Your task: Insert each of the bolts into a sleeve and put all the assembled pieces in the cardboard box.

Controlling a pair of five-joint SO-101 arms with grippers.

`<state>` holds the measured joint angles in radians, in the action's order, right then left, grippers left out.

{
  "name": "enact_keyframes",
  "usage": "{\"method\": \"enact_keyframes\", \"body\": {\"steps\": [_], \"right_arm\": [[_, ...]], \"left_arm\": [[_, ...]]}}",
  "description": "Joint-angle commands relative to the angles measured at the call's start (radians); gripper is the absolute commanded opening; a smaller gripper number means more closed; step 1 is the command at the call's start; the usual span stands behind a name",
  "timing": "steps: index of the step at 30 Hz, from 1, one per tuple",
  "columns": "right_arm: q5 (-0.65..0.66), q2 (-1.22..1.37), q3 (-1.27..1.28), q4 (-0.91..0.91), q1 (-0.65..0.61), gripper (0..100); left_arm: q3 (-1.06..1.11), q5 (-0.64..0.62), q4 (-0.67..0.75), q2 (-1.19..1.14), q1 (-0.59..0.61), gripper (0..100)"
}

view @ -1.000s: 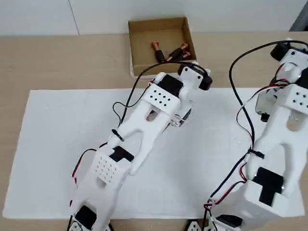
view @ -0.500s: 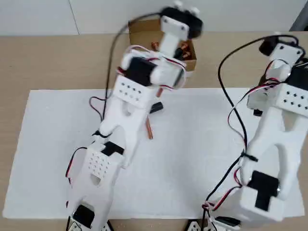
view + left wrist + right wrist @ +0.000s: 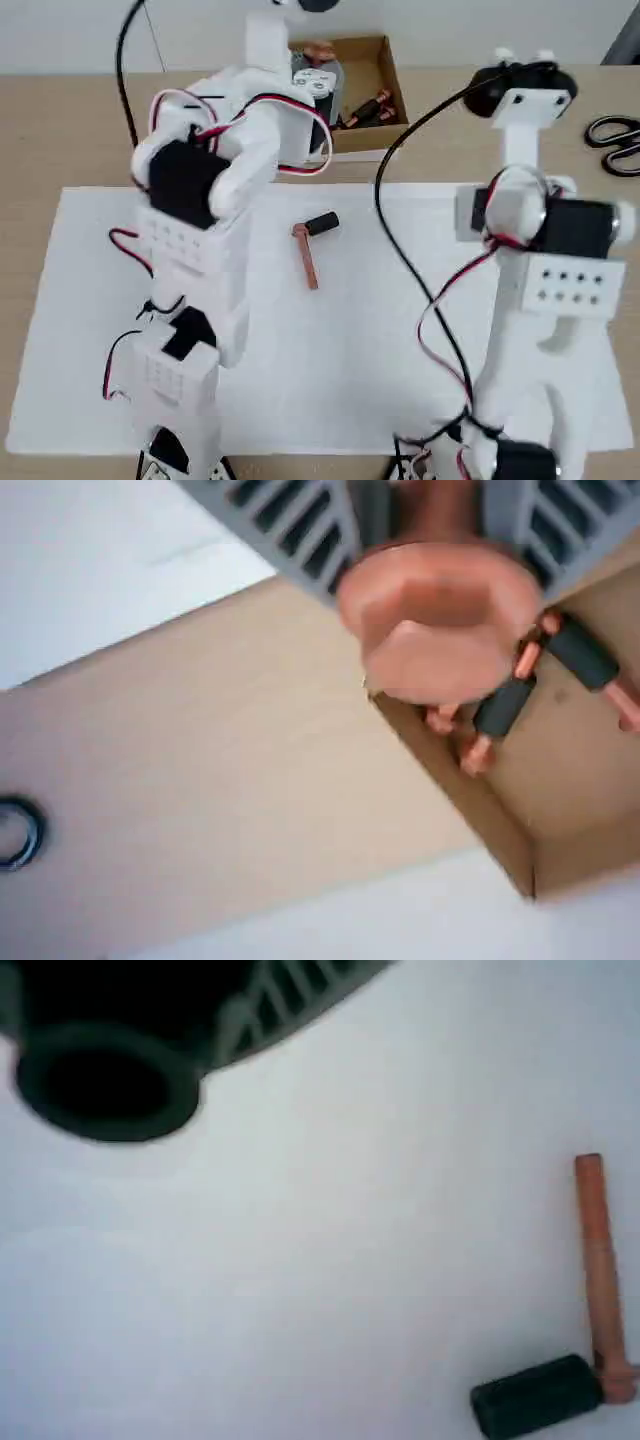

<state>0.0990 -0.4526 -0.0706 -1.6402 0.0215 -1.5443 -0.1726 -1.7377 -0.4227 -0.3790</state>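
One bolt (image 3: 435,630) is clamped head-out in the left pincer (image 3: 435,570) above the cardboard box (image 3: 365,70), where three assembled pieces (image 3: 505,705) lie. The right pincer (image 3: 200,1020) is closed on one black sleeve (image 3: 105,1085). One loose bolt (image 3: 306,258) and one loose sleeve (image 3: 322,222) touch on the white mat (image 3: 400,330) covering the desk (image 3: 90,130). Since half a second ago the left arm has lifted farther over the box and the right arm has swung inward, while the loose pair has stayed put.

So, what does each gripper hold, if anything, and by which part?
Left gripper: a bolt, gripped by the shaft just behind its head. Right gripper: a sleeve, gripped by its body, open end free.
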Motion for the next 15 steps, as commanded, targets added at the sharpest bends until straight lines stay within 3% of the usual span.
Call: {"method": "enact_keyframes", "body": {"steps": [1,15], "right_arm": [[-0.008,-0.214,0.110,0.087,-0.042,0.4],[-0.006,-0.921,0.865,0.610,-0.044,0.4]], "left_arm": [[-0.019,-0.005,-0.017,0.133,0.002,0],[0.788,-0.054,-0.015,0.680,0.008,0]]}}
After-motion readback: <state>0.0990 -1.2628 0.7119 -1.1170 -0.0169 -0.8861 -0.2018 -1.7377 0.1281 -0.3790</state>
